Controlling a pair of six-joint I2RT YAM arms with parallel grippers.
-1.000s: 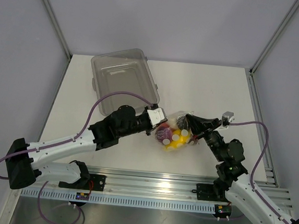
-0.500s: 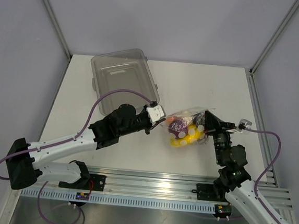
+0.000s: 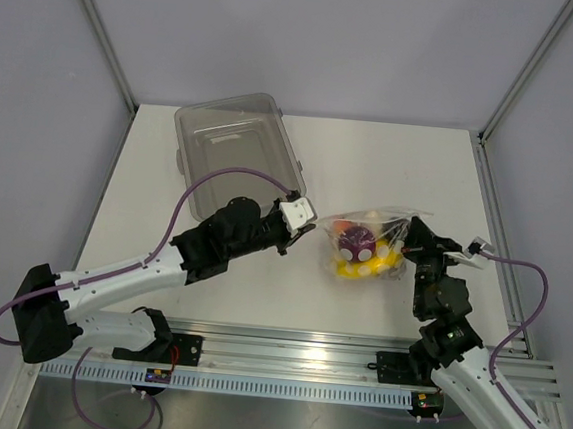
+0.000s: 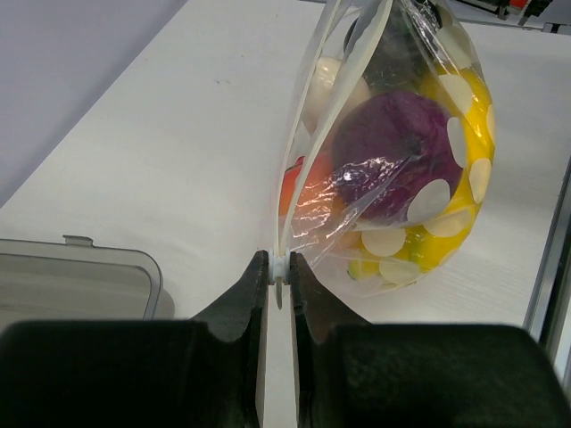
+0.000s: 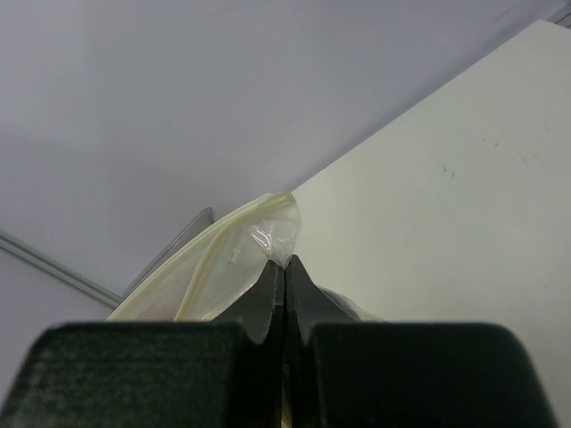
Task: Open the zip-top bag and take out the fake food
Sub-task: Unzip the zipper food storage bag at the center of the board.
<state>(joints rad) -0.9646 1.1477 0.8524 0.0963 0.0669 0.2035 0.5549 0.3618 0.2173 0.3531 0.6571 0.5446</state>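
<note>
Bag: zip-top bag (image 3: 366,244) of clear film, strung between the two hands above the table (image 3: 391,163), right of centre and nearer the arms than the far wall; whether its underside touches the table cannot be told.
Bag shape: top edge pulled taut from one hand to the other, the filled belly hanging below it.
Contents: fake food (image 3: 360,255) all inside the bag, bunched at the bottom.
Pieces seen: in the left wrist view, a dark purple round piece (image 4: 393,147) at the middle, a yellow piece (image 4: 451,241) under and beside it, an orange-red piece (image 4: 302,185) at the left side of the bag.
Left hand: left hand (image 3: 309,233) nearly closed, pinching the left end of the bag's top edge; close up, the film (image 4: 375,169) rises straight out of the pinch (image 4: 279,267).
Right hand: right hand (image 3: 409,235) shut tight on the right corner of the bag, a tuft of film (image 5: 272,236) standing up from the fingertips (image 5: 285,267).
Zip: open or closed cannot be told.
Tub: clear-grey rigid tub (image 3: 237,150) on the far left part of the table, close to the bag.
</note>
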